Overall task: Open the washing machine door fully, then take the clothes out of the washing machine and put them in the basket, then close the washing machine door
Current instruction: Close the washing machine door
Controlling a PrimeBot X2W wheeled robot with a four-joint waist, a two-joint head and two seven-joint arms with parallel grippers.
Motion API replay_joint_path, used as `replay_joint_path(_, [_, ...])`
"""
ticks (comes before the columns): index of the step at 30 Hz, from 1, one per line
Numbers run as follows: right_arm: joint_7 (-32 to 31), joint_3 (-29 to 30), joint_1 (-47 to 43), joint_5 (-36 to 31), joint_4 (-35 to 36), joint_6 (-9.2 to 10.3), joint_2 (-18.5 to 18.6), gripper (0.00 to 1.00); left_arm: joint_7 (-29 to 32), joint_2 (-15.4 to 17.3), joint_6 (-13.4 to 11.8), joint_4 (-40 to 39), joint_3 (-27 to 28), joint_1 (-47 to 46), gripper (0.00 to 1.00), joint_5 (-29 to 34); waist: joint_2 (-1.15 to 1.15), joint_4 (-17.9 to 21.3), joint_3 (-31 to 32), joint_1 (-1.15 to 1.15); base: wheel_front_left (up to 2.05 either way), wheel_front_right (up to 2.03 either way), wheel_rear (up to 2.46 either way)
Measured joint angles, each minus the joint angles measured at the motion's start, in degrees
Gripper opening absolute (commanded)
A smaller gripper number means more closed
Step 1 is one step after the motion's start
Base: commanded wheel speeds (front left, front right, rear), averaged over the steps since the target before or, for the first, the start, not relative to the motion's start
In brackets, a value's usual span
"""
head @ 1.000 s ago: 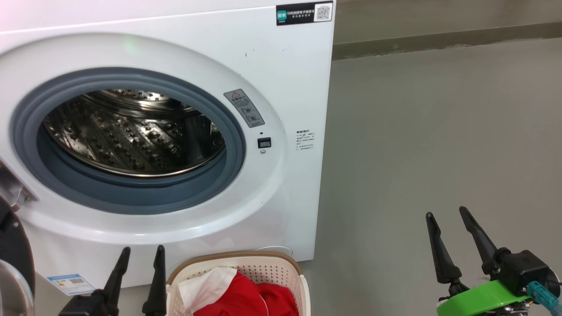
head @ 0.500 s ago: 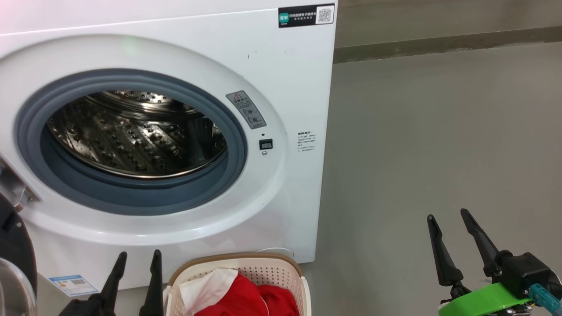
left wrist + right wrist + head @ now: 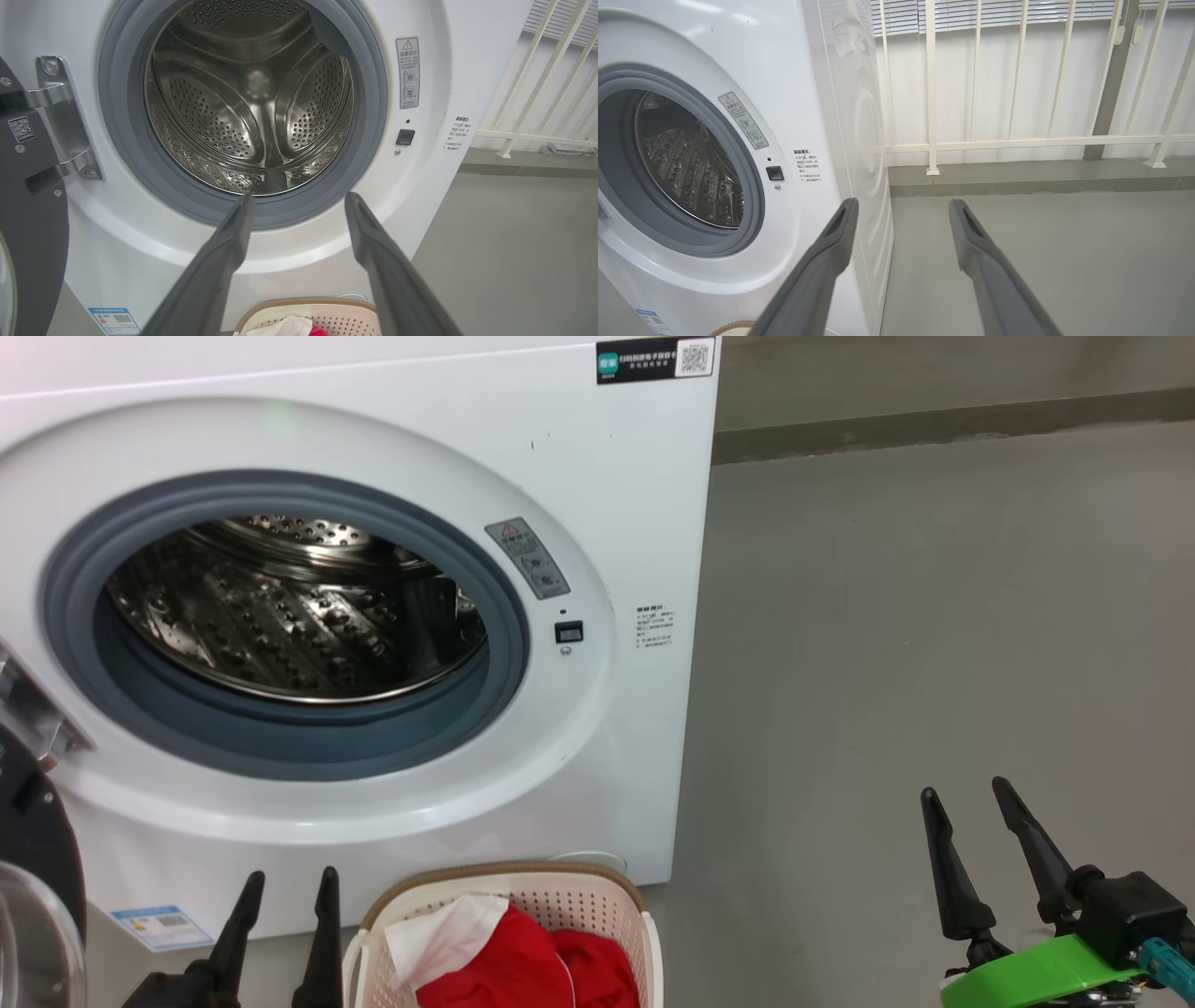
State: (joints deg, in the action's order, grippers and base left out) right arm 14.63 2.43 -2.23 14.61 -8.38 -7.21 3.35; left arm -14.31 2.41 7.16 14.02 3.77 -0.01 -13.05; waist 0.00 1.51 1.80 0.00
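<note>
The white washing machine (image 3: 597,476) stands with its mouth uncovered, and no clothes show in the steel drum (image 3: 289,607). Swung out at the far left is the washing machine door (image 3: 37,840), black-rimmed and hanging on its metal hinge (image 3: 56,121). The cream basket (image 3: 579,905) sits on the floor under the opening, holding red and white clothes (image 3: 523,961). My left gripper (image 3: 290,875) is open just left of the basket, pointing at the drum (image 3: 252,93). My right gripper (image 3: 964,789) is open over bare floor, right of the machine.
Grey floor (image 3: 934,616) stretches to the right of the machine up to a low ledge (image 3: 934,425). A white railing (image 3: 1017,140) stands behind that ledge. A blue label (image 3: 159,926) sits low on the machine's front.
The head view has shifted slightly, so the machine sits a little further right and higher in the picture. Both grippers stay open and empty.
</note>
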Motion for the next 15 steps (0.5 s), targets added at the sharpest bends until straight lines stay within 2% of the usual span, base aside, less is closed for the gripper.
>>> replay_joint_path(15, [0.0, 0.0, 0.0, 0.0, -0.2, 0.00, -0.4, 1.00, 0.0, 0.4, 0.0, -1.4, -1.2, 0.0, 1.00, 0.3, 0.00, -0.2, -0.8, 0.00, -1.74, 1.74, 0.00])
